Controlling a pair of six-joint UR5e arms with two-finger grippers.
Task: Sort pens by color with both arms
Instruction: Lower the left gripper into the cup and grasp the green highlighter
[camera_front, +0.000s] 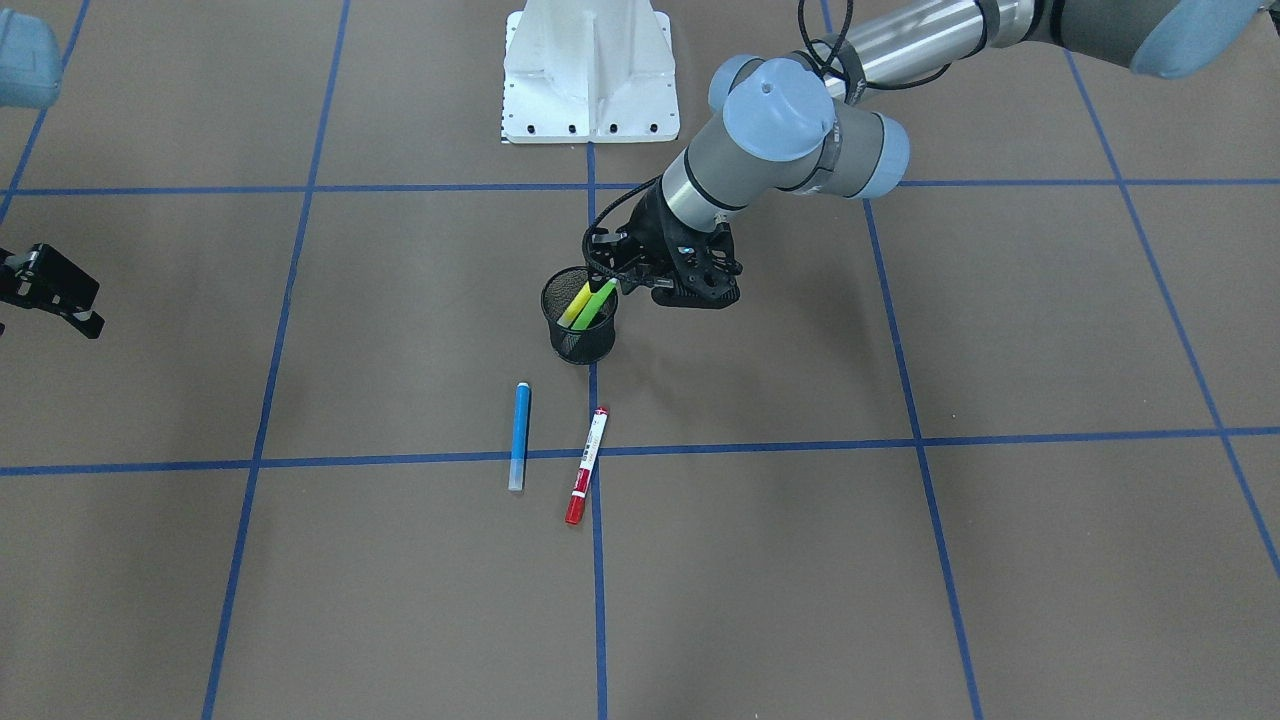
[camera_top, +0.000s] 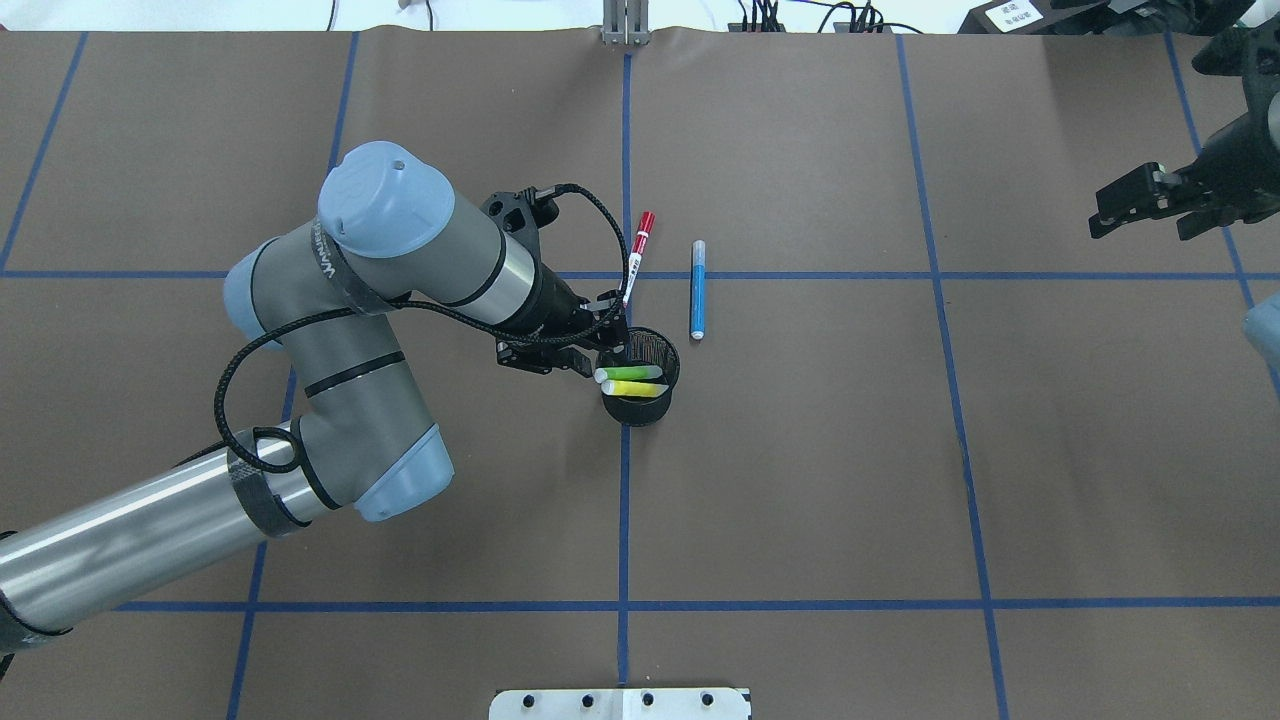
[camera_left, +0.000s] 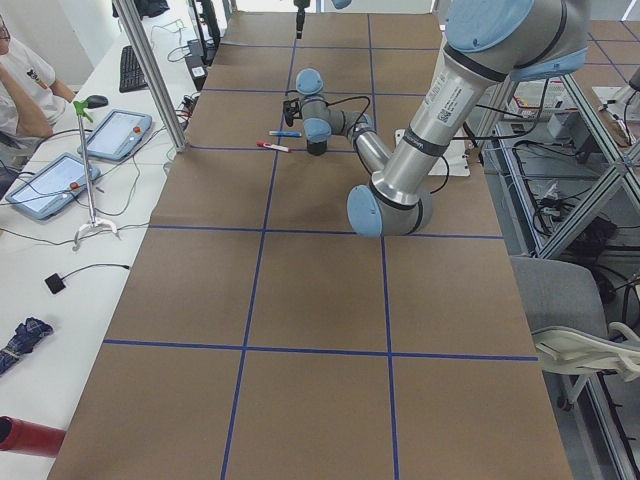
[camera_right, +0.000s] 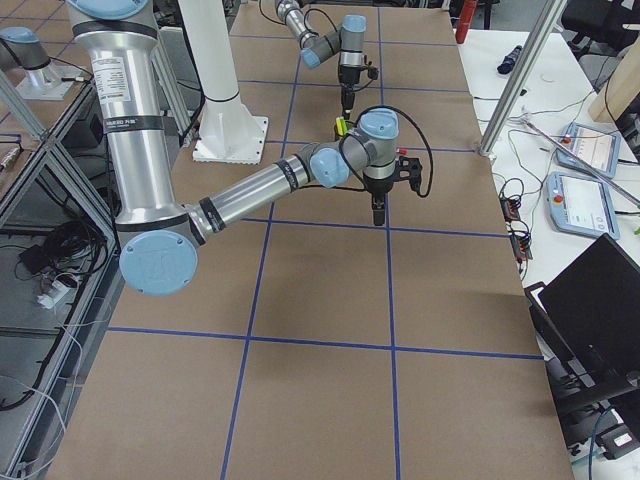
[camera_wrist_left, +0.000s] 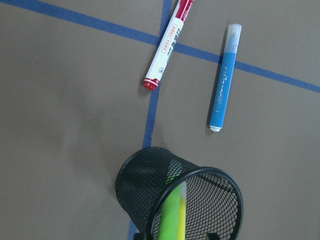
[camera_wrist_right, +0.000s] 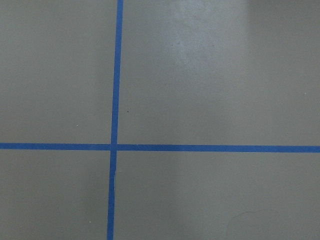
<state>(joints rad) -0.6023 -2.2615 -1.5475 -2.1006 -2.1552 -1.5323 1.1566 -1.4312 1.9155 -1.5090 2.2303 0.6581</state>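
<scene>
A black mesh cup (camera_front: 582, 338) stands at the table's middle with the bright green pen (camera_front: 599, 301) and the yellow pen (camera_front: 574, 306) leaning inside it. My left gripper (camera_front: 612, 281) hovers just over the cup's rim above the green pen's upper end. In the left wrist view its fingertips (camera_wrist_left: 141, 234) stand apart on either side of the green pen (camera_wrist_left: 170, 215), so it is partly open. On the table beyond the cup lie the blue pen (camera_top: 697, 289) and the white pen with red caps (camera_top: 637, 258). My right gripper (camera_top: 1102, 214) hangs far to the side, open and holding nothing.
Blue tape lines (camera_top: 625, 500) divide the brown table into squares. The white base mount (camera_front: 590, 75) stands at the robot's edge. In the exterior left view, a person sits at a side bench with tablets (camera_left: 50, 183).
</scene>
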